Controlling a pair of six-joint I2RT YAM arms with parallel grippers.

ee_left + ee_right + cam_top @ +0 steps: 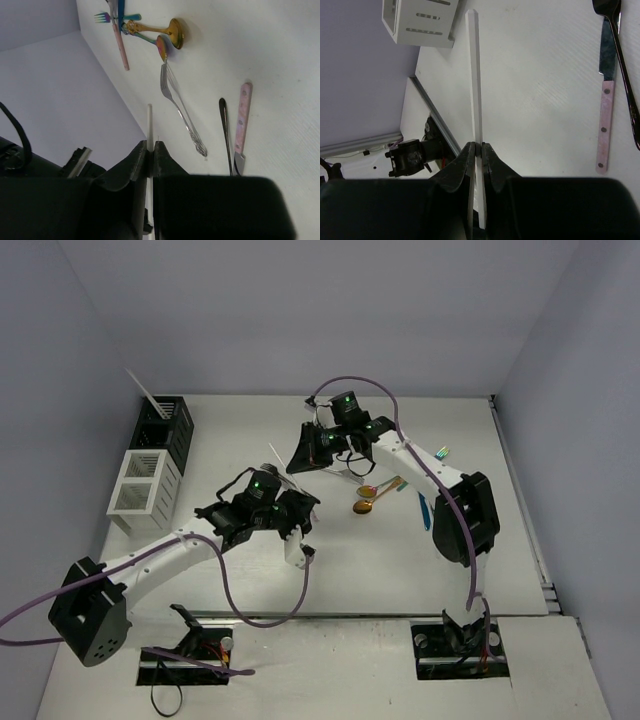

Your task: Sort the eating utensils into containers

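At far left, 2 containers: black caddy (172, 430) with 1 upright stick (143, 395) in it, white caddy (140, 485) just nearer. Mid-table, my left gripper (151, 150) pinches 1 pale stick (149, 125); my right gripper (478, 150) pinches the same pale stick (474, 70). Loose on the table (400, 570), right of centre: gold spoon (172, 31), silver fork (177, 107), pink-handled knife (242, 125).

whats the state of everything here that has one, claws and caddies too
left claw, shut on a pale stick
right claw, shut on the same pale stick
black caddy, upright, a second stick standing in it
white caddy, upright, looks empty from above
gold spoon, lying loose
silver fork, lying flat, loose
pink-handled knife, lying flat, loose
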